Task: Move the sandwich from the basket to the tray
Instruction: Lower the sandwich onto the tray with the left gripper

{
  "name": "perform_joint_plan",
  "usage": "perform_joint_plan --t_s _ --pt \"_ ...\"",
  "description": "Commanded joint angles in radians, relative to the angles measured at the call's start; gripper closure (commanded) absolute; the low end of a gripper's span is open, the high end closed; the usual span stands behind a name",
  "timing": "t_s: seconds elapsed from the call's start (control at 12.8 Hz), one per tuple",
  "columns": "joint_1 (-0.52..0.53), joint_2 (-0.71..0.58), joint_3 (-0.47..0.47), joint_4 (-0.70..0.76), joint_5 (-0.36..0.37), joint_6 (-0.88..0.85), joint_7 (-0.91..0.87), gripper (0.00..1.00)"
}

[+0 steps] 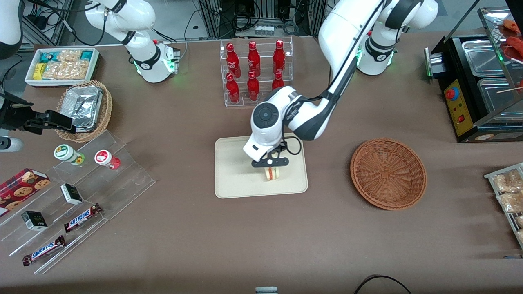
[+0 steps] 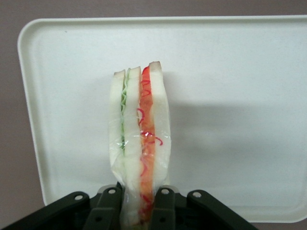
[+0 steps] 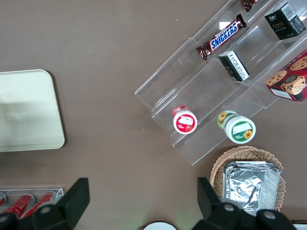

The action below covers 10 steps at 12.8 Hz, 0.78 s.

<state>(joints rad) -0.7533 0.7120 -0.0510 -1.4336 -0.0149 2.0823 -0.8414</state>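
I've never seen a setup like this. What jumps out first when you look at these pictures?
Most striking is the white arm's gripper poised over the cream tray at the table's middle, shut on a layered sandwich that hangs down toward the tray. Beside the tray, toward the working arm's end, sits an empty reddish-brown basket. Farther from the front camera, red bottles gleam in a clear rack.

The gripper (image 1: 270, 163) is over the tray (image 1: 233, 179), its fingers (image 2: 163, 211) closed on the sandwich (image 1: 272, 173), which hangs above about the tray's middle. The basket (image 1: 388, 173) sits on the table beside the tray, well apart from it, toward the working arm's end. A bottle rack (image 1: 255, 71) stands farther from the front camera than the tray.
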Motion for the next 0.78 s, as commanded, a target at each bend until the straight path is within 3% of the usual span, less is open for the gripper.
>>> perform_joint_plan --t_s 0.0,0.71 --pt "-0.032 0.059 0.014 0.114 -0.002 -0.066 -0.030 1.00" --pt "-0.040 0.087 0.017 0.121 0.036 -0.021 -0.065 1.00"
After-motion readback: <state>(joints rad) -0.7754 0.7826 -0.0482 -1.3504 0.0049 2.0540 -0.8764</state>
